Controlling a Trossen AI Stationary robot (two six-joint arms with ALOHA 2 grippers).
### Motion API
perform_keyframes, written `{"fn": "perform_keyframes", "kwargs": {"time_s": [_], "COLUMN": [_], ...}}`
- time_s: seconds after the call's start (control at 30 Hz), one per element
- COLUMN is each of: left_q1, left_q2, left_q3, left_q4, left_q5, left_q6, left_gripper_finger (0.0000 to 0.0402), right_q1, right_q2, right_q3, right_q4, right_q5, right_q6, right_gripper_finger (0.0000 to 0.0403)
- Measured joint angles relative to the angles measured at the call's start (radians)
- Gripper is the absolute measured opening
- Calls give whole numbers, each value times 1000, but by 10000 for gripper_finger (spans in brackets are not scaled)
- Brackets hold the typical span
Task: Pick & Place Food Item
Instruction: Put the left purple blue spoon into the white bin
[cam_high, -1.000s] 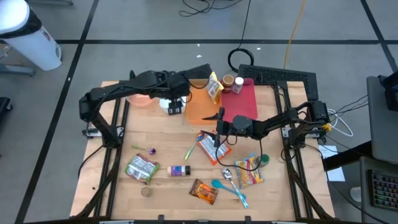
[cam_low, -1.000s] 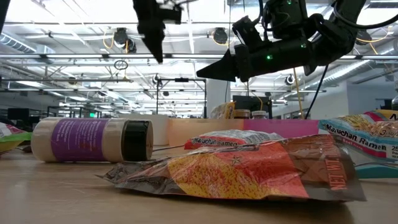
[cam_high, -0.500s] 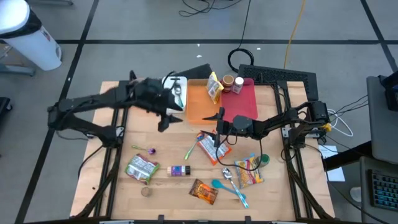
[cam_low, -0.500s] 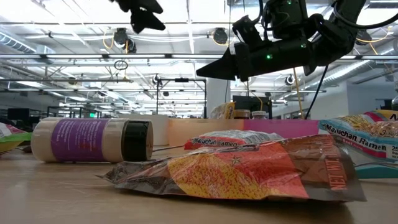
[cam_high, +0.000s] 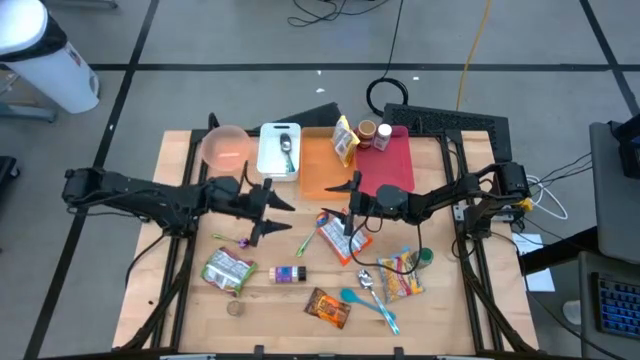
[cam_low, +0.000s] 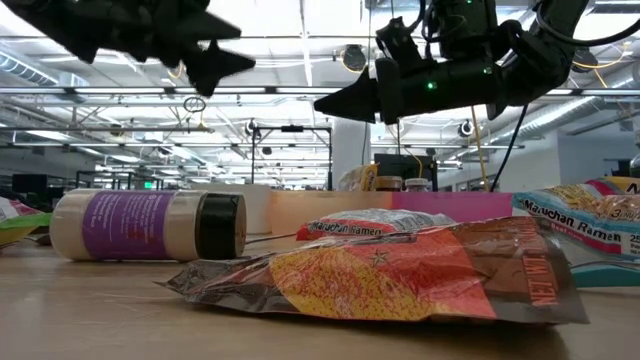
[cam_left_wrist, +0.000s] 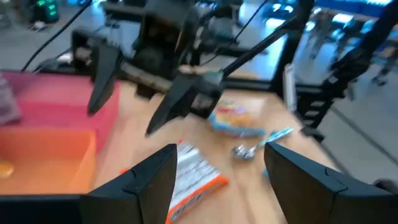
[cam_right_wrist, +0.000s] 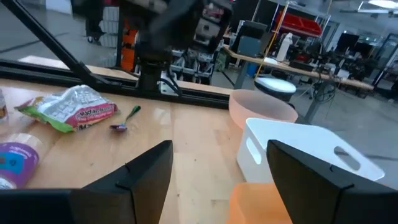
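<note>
Though crinkled, glossy foil packet (cam_low: 400, 275)

The high view looks straight down on the whole table (cam_high: 200, 310). The low view sits at tabletop level, close behind a snack bag (cam_low: 400, 275). Both wrist views share the orange bin (cam_left_wrist: 43, 155).

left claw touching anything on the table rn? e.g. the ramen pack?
Apart. Left wrist view: the left claw is open and empty, and the ramen pack lies on the wood beyond the fingers. Low view shows it high above the table.
</note>
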Motion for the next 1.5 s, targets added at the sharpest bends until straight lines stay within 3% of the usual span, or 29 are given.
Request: {"fn": "perform_keyframes", "kwargs": {"time_s": [0.2,0.47,0.63,0.77,1.1,1.33,1.5], "left_q1": [-26,-28,-29,-39,-98,-149,-214], "left_q2": [45,150,229,266,199,55,-4], "left_q3": [-28,-27,-27,-27,-26,99,180], "left_q4": [-11,13,40,-36,-376,-854,-1119], "left_q5": [-68,-80,-79,-78,-77,-82,-175], "left_q6": [5,81,72,71,20,-91,-234], "left_gripper_finger": [255,257,257,257,257,257,257], "right_q1": [1,6,43,79,125,124,124], "right_q2": [0,7,7,7,7,55,152], "right_q3": [0,0,0,0,0,0,1], "right_q4": [2,-20,-3,33,33,40,102], "right_q5": [0,-2,-1,0,9,5,4], "right_q6": [164,461,480,476,439,406,408], "right_gripper_finger": [254,254,254,254,254,254,254]}}
